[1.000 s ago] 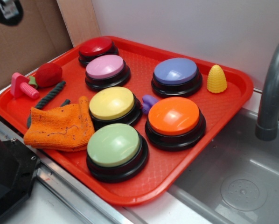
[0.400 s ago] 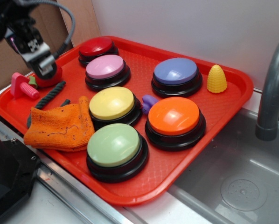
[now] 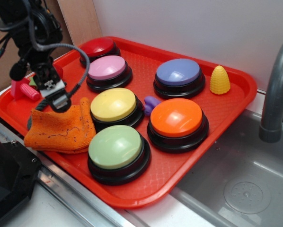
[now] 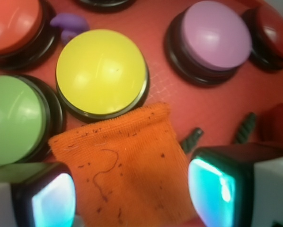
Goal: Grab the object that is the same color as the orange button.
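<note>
On the near-left corner of the red tray (image 3: 226, 111) lies the orange microfibre cloth (image 3: 61, 128), folded flat, its far edge just beside the yellow button (image 3: 114, 105) and its right edge by the green button (image 3: 115, 147). It matches the orange button (image 3: 177, 118) further right. Above the cloth's far-left part hovers the gripper (image 3: 60, 102), and the wrist view shows its fingers (image 4: 51, 198) spread wide, one at either side of the cloth (image 4: 125, 168). A good grab likely means descending straight down, centred over the fabric, pressing the tips into the soft pile before closing, and keeping clear of the yellow button's black base and the dark twisted rope toy (image 3: 50, 95) alongside.
</note>
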Motion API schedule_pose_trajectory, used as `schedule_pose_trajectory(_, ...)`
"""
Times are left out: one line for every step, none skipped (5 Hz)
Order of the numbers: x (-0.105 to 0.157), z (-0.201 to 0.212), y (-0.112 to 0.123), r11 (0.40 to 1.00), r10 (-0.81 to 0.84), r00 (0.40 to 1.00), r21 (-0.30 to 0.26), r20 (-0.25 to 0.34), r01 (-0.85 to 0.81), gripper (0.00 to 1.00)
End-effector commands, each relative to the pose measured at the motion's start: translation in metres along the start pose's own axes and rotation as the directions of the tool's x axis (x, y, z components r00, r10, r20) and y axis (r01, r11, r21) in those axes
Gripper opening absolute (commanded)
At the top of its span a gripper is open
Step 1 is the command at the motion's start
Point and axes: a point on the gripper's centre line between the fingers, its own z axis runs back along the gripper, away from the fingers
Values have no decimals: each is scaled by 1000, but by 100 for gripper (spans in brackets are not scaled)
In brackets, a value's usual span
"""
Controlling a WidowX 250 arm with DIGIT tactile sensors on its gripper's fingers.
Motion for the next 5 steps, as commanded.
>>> schedule_pose_trajectory(6,-35,4,977,-170,980,-110,99,181,100)
schedule_pose_trajectory(4,-47,11,967,-215,970,-115,114,228,100)
schedule_pose_trajectory(6,-53,18,955,-267,953,-91,145,281,100)
schedule_pose_trajectory(6,-61,21,938,-331,934,-58,132,341,100)
schedule_pose_trajectory(6,-70,22,930,-355,928,-62,113,363,100)
